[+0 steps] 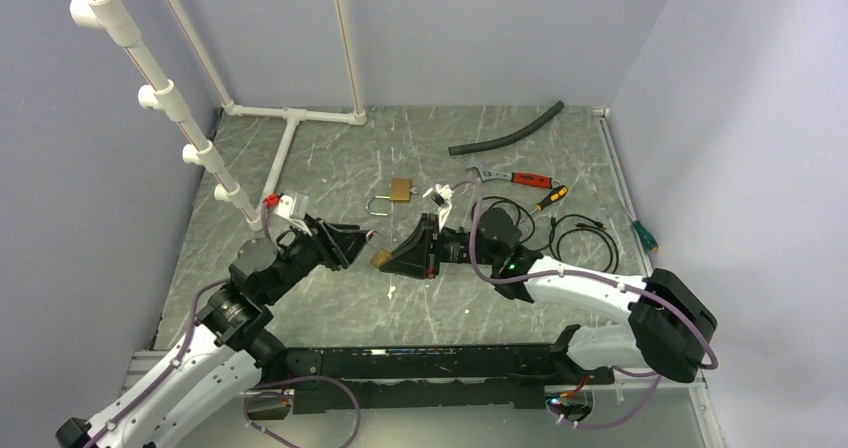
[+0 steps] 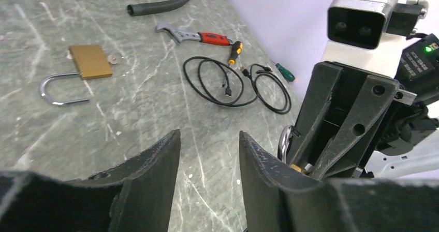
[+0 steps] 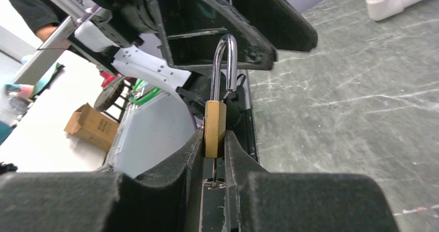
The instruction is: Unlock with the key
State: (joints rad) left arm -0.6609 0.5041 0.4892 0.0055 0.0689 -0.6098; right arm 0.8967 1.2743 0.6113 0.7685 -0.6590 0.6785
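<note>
1. The right pincer point(image 3: 213, 145) is closed narrow on the flat faces of a brass padlock point(image 3: 214, 122). The silver shackle point(image 3: 228, 51) juts out ahead and the lock's underside faces back into the gap between the fingers. This grip probably serves to steady the lock above the desk point(image 2: 129, 118) while the other arm works on it.
2. The key point(image 3: 214, 177) sits just under the lock body, between the right fingers, and shows as a thin stem with a small ring (it looks seated in the keyhole, though the slot itself is hidden).
3. The left pincer point(image 2: 208, 139) stands at a middling width and holds nothing. It faces the right one at close range, likely lined up to reach the lock.
4. Only the right wrist view shows the key clearly. It also shows the shackle's short leg ending clear of the body, so the lock may already be sprung.
5. The left wrist view shows a second padlock point(image 2: 90, 61) lying flat on the desk, well apart. A wrench point(image 2: 194, 35), a screwdriver point(image 2: 235, 51) and coiled cables point(image 2: 233, 82) lie beyond it.
6. The top view gives the layout, with both pincers nose to nose at mid-desk. I cannot tell whether the shackle touches the left fingers.
</note>
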